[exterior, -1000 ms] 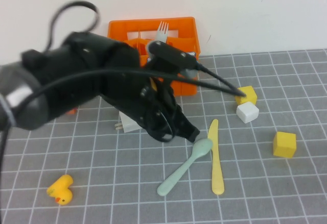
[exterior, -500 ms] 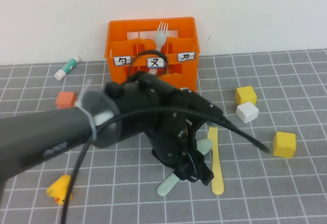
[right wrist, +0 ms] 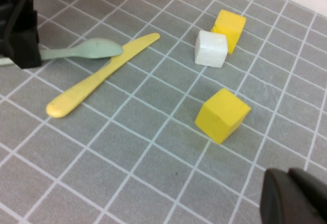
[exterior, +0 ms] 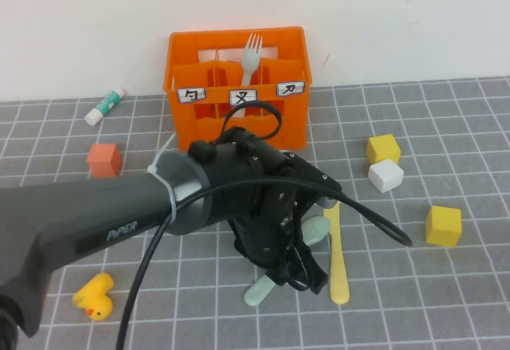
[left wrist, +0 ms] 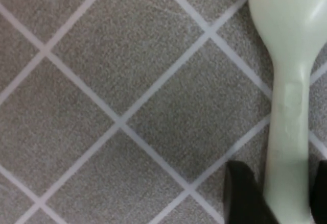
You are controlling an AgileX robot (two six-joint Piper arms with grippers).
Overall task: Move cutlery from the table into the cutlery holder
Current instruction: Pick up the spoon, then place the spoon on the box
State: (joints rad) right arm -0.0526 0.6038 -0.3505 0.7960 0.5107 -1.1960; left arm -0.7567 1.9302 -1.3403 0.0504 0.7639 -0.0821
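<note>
Down low on the grey table (exterior: 446, 302), the left hand (exterior: 305, 274) sits over the mint-green spoon (left wrist: 291, 96), its two fingers (left wrist: 245, 193) apart with the handle between them. To do this well, it should go down until the fingers reach the table, squeeze the handle's middle, then lift straight up. The yellow knife (exterior: 338, 246) lies just beside, so don't bump it. The right hand (right wrist: 294, 196) waits off to the side, pressed together. Farther back, the orange cutlery holder (exterior: 239, 115) already has the fork (exterior: 252, 53).

My shut right tool (right wrist: 301, 196) sits at five o'clock; spoon (right wrist: 87, 49) touches knife (right wrist: 97, 77) at ten o'clock on the desk (right wrist: 153, 147).
</note>
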